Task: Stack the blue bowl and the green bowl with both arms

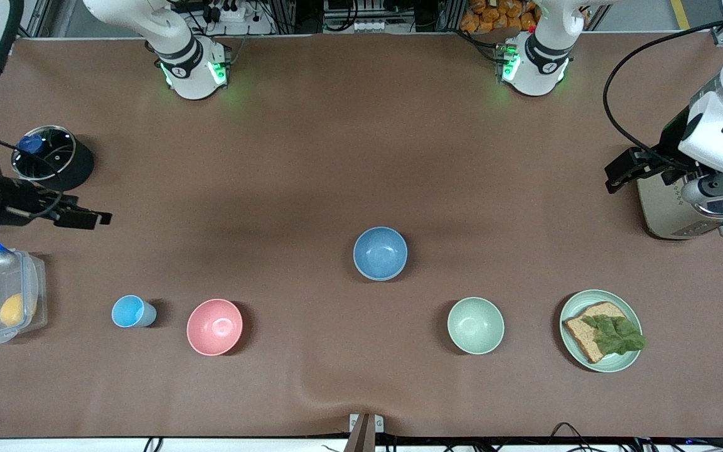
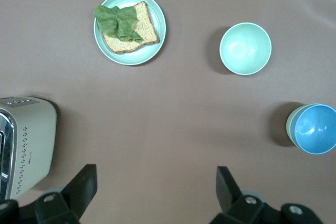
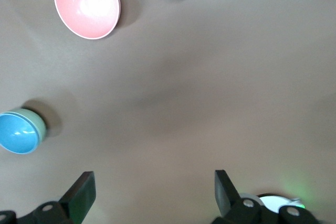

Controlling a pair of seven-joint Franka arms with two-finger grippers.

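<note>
**Blue bowl nested in green bowl, mid-bench; both arms clear**

Blue bowl point(image 1: 380, 253): upright, approx. mid-bench, farther from the front camera than the row of other crockery. Both wrist views show it seated inside the green bowl point(image 2: 290, 125), w/ only a sliver of sage rim visible at one side. Front view: blue bowl covers the green one almost fully. Stack stands alone, nothing touching it.

Left gripper point(image 1: 614, 178): at the left arm's end, up over the bench point(image 1: 361, 125) just beside the toaster point(image 1: 669, 216). Jaws apart, nothing between them. Arm waits.

Right gripper point(image 1: 93, 218): at the right arm's end, over the bench between the black pot point(image 1: 76, 166) and the clear box point(image 1: 4, 307). Jaws apart, nothing held. Arm moving.

Other items:
- Pale mint bowl point(image 1: 476, 325): upright, nearer the front camera than the stack, toward the left arm's end.
- Mint plate point(image 1: 625, 363): carries a bread slice w/ a lettuce leaf on top; beside the mint bowl, nearer the left arm's end.
- Pink bowl point(image 1: 214, 326): upright, toward the right arm's end.
- Light-blue cup point(image 1: 130, 311): just beside the pink bowl, not touching.
- Clear box: yellow item inside.
- Black pot: a blue item at its rim; cannot tell what.
</note>
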